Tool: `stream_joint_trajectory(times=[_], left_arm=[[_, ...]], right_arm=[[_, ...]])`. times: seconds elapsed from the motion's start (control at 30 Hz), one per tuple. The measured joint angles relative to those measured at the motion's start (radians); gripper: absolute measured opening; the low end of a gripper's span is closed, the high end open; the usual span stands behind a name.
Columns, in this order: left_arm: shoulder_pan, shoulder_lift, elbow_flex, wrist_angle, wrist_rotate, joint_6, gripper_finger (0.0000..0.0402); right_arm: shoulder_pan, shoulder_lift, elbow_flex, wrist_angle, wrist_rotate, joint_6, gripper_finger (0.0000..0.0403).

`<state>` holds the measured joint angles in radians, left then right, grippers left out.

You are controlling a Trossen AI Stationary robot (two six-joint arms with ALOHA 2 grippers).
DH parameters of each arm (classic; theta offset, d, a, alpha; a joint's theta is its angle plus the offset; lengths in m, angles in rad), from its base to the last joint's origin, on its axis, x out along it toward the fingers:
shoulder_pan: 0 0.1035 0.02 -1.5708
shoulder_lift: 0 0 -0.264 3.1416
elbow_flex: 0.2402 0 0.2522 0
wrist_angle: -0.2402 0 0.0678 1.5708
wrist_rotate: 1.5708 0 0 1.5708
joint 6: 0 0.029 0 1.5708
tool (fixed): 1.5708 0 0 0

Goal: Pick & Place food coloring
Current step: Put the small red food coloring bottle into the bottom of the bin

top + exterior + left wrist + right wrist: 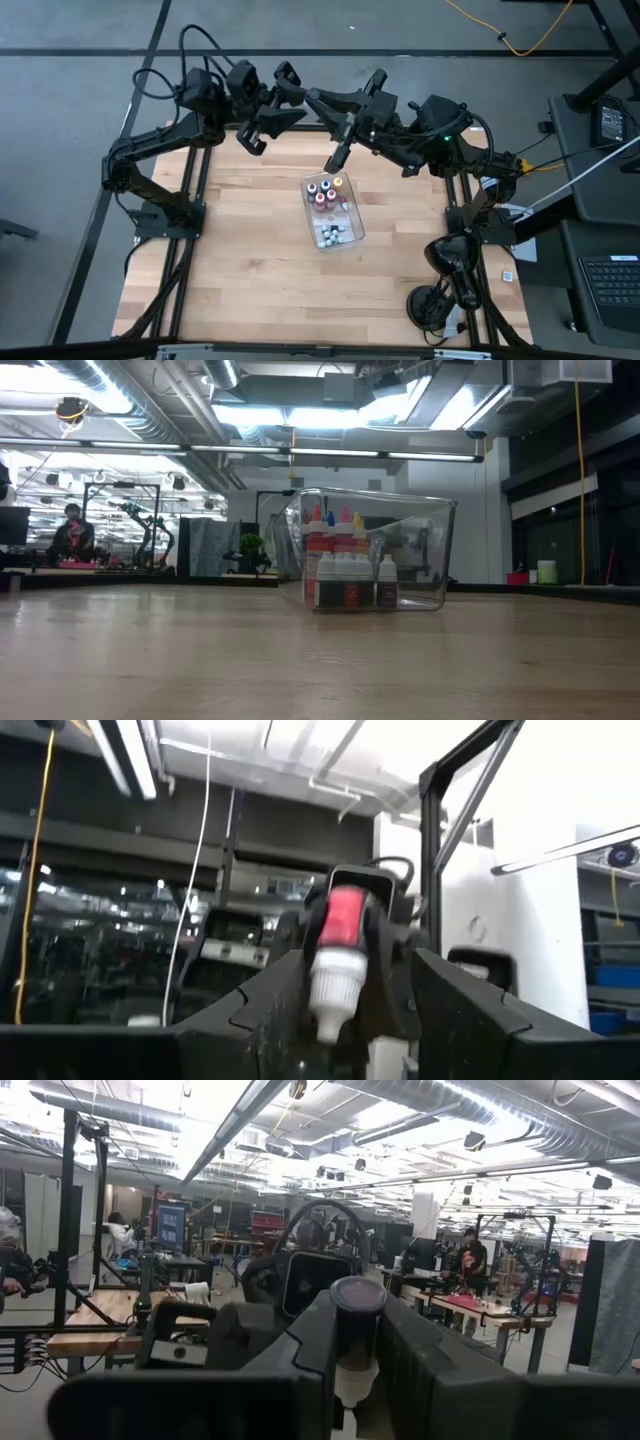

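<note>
Both arms are matte black, built of angular links with rounded joint housings. Black cables loop over the left arm [190, 95]. The right arm [440, 125] carries a small green light near its wrist.

overhead cam looking straight down on the whole table [250, 260] and both arms, low cam at tabletop level facing the room, pretty close to the clear tray [420, 550], also in the overhead, wrist cams tilted up off the table
</note>
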<state>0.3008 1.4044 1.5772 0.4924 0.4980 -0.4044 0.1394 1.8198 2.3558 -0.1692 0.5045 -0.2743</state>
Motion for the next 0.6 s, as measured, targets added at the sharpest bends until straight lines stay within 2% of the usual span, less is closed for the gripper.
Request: stream_joint_trajectory(times=[0.13, 0.37, 0.6], left_arm=[[0.000, 0.000, 0.000, -0.054, 0.001, 0.007, 0.0180], [0.000, 0.000, 0.000, -0.039, -0.003, 0.012, 0.0178], [0.000, 0.000, 0.000, -0.047, -0.006, 0.006, 0.0143]], right_arm=[[0.000, 0.000, 0.000, 0.000, 0.001, 0.000, 0.0059], [0.000, 0.000, 0.000, 0.000, 0.001, 0.001, 0.0061], [0.000, 0.000, 0.000, 0.000, 0.001, 0.002, 0.0061]])
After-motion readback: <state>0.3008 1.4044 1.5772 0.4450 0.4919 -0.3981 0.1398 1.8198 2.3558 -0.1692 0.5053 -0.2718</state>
